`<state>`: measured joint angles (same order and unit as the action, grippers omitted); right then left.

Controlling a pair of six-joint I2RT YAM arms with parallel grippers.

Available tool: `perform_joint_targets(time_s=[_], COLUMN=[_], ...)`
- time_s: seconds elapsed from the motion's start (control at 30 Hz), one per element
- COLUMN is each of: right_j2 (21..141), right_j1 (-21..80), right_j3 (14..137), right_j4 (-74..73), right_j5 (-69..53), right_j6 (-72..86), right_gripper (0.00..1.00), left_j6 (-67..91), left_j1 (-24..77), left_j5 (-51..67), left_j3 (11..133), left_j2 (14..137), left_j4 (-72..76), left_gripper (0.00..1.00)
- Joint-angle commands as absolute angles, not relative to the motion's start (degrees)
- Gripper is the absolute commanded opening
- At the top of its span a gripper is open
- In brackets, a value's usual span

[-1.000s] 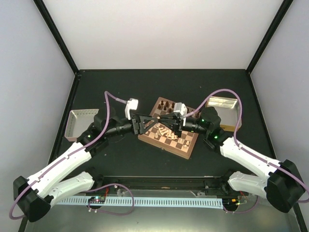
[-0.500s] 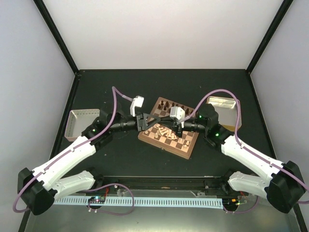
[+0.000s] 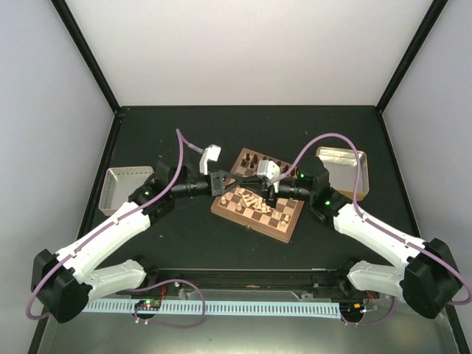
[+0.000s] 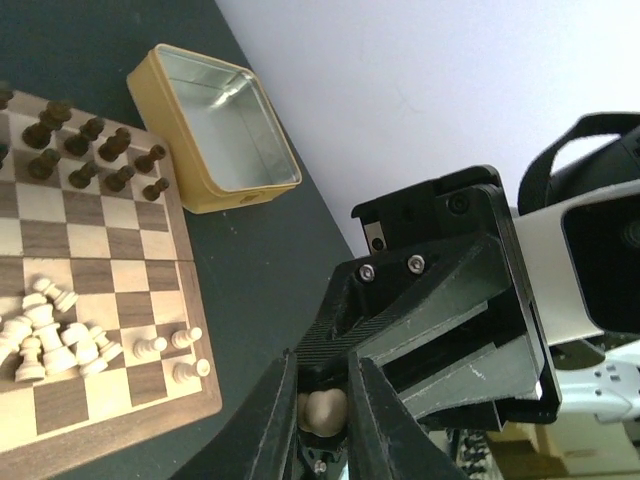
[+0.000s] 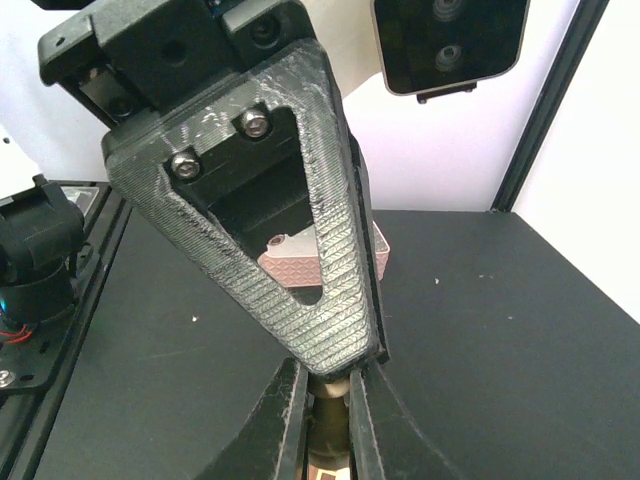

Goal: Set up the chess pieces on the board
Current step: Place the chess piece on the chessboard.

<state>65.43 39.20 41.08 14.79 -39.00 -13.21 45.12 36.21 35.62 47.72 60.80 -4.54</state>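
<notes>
Cream piece [image 4: 322, 412] pinched over the board [image 3: 286, 220].
Left tool [image 4: 322, 385] and right tool [image 5: 328, 388] both clench it, tip to tip (more cream pieces [image 4: 45, 335] lie heaped mid-board; dark pieces [image 4: 90, 150] line its far edge).

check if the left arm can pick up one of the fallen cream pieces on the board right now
Probably not yet. The left tool is already shut on a pale chess piece, with the right tool crowding its tip. The fallen heap lies uncovered nearby.
</notes>
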Motion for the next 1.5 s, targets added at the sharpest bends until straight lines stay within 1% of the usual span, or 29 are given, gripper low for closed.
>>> perform_joint_targets(time_s=[0.0, 0.33, 0.6, 0.67, 0.83, 0.93, 1.03, 1.07, 1.23, 1.37, 1.47], right_j2=[67.51, 71.30, 74.87, 76.02, 78.89, 80.34, 81.72, 82.00, 81.69, 79.58, 77.14], right_j1=[39.55, 39.56, 39.63, 39.58, 39.60, 39.57, 39.59, 39.56, 39.44, 39.38, 39.04], right_j3=[42.21, 41.95, 42.92, 43.58, 44.94, 45.55, 45.94, 45.90, 44.66, 42.71, 41.20], right_j4=[19.74, 21.11, 22.34, 22.33, 22.47, 22.49, 21.98, 21.77, 22.47, 23.10, 22.54], right_j5=[-38.62, -37.73, -37.06, -36.59, -35.41, -34.05, -32.77, -32.30, -30.06, -26.91, -23.97], right_j6=[-11.92, -9.50, -7.69, -7.40, -6.96, -7.18, -7.40, -7.39, -6.38, -4.61, -0.97], right_gripper=[0.06, 0.06, 0.06, 0.07, 0.11, 0.17, 0.28, 0.36, 0.52, 0.58, 0.59], left_j6=[43.73, 41.66, 40.11, 39.94, 39.32, 38.67, 37.83, 37.43, 35.03, 33.35, 32.56], left_j1=[36.56, 34.69, 33.35, 33.07, 32.23, 31.56, 30.98, 30.78, 30.49, 30.49, 30.63], left_j5=[36.57, 33.31, 33.16, 33.32, 33.34, 33.35, 33.09, 32.74, 29.18, 27.07, 24.80], left_j3=[49.49, 48.12, 48.08, 48.07, 48.18, 48.55, 48.97, 49.18, 50.98, 52.03, 52.44], left_j2=[61.61, 62.68, 65.18, 65.82, 67.65, 69.15, 71.14, 71.76, 75.99, 79.24, 81.35], left_j4=[-5.96, -7.31, -8.32, -8.51, -8.38, -8.51, -8.80, -9.04, -11.16, -11.66, -11.85], left_gripper=[0.09, 0.07, 0.03, 0.02, 0.02, 0.02, 0.01, 0.02, 0.02, 0.01, 0.02])
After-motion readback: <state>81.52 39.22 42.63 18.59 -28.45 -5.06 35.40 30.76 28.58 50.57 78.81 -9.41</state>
